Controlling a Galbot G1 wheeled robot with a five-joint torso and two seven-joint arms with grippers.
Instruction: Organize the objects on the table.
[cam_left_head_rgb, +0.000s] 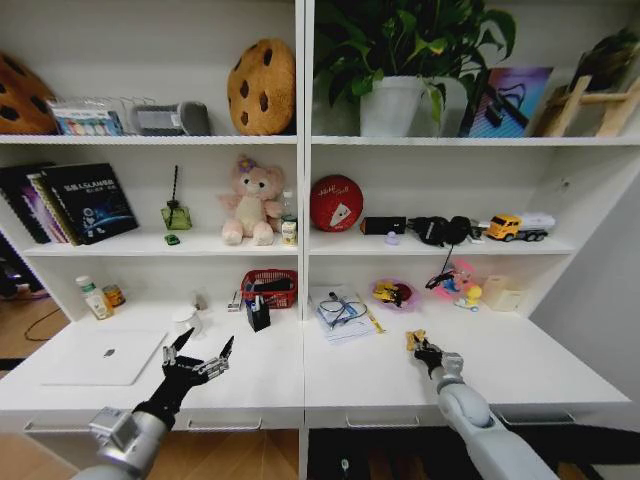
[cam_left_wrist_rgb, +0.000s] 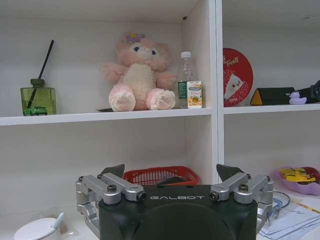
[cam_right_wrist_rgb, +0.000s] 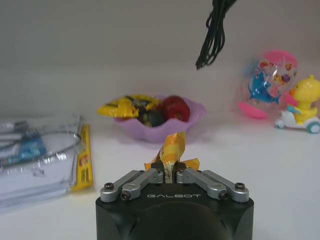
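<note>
R tool (cam_right_wrist_rgb: 170, 172) clamps yellow packet (cam_right_wrist_rgb: 172, 148), L tool (cam_left_head_rgb: 198, 357) spread

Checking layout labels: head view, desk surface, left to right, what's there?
Laptop → left gripper, open → black holder → papers with glasses → right gripper, shut on yellow packet → beige box.

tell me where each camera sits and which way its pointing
Head view: on the robot's head, looking forward and down at the table and shelves; both arms show, left pincer open, right pincer low.
Left wrist view: behind the left pincer, facing the shelves.
Right wrist view: behind the right pincer, shut on a yellow packet.
Shared: the red basket in head and left wrist views.
</note>
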